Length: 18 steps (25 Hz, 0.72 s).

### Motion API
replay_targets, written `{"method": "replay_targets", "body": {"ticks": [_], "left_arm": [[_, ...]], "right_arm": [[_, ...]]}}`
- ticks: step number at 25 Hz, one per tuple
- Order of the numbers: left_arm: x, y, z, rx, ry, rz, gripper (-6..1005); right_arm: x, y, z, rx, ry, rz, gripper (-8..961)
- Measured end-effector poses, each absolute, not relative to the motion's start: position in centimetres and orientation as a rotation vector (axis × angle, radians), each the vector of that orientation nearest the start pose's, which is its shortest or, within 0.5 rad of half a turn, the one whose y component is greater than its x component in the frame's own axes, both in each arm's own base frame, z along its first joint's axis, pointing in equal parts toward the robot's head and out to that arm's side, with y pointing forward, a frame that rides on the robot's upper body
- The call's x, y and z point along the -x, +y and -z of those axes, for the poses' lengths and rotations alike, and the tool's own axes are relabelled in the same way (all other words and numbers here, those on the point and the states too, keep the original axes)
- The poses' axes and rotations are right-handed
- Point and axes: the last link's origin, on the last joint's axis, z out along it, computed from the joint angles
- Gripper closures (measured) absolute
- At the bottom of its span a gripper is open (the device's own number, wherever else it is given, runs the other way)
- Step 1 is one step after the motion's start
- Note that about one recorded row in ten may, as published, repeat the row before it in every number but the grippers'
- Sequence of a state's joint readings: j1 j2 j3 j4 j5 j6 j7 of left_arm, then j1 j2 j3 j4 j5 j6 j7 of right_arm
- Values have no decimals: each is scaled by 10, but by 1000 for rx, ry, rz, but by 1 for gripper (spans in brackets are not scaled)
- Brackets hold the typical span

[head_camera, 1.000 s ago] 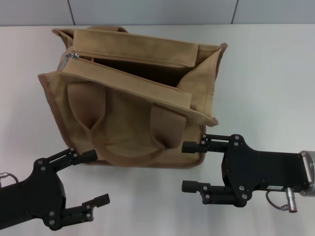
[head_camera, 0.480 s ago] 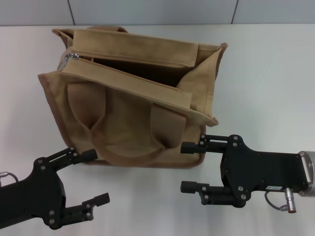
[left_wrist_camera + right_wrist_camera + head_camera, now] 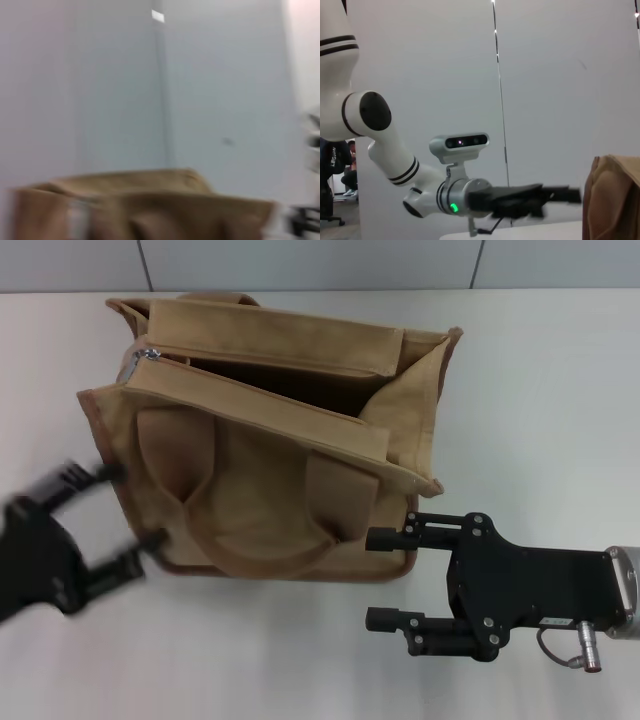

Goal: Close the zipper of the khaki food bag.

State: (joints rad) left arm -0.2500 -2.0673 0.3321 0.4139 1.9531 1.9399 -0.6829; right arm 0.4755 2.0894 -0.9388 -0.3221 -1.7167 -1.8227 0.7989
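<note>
The khaki food bag (image 3: 270, 440) is matt woven cloth, canvas-like, with darker brown cloth piping along its edges and soft looped handles of the same fabric. At its ten o'clock corner the zipper (image 3: 136, 361) ends in a small shiny silver metal slider. The right tool (image 3: 386, 579) looks like matt black metal or plastic plate with small screws. The counter (image 3: 540, 390) is smooth, pale and matt.

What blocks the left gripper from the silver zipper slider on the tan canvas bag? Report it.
Nothing visible does. The left gripper, open, is at the near left side of the khaki food bag; the small silver slider of the zipper sits exposed at the top panel's far left corner. The right gripper waits nearby.
</note>
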Motion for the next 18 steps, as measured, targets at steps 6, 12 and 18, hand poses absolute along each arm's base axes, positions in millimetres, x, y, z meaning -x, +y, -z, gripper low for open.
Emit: {"method": "replay_targets", "body": {"ticks": [6, 12, 18], "left_arm": [[339, 238, -44, 1970, -346, 1022, 199], [343, 277, -40, 1909, -432, 917, 200], [318, 284, -21, 2103, -328, 961, 200]], "right_arm": [[-240, 246, 52, 2817, 73, -1240, 282], [-239, 244, 56, 2798, 54, -1251, 282], [-240, 245, 57, 2794, 56, -1236, 282]]}}
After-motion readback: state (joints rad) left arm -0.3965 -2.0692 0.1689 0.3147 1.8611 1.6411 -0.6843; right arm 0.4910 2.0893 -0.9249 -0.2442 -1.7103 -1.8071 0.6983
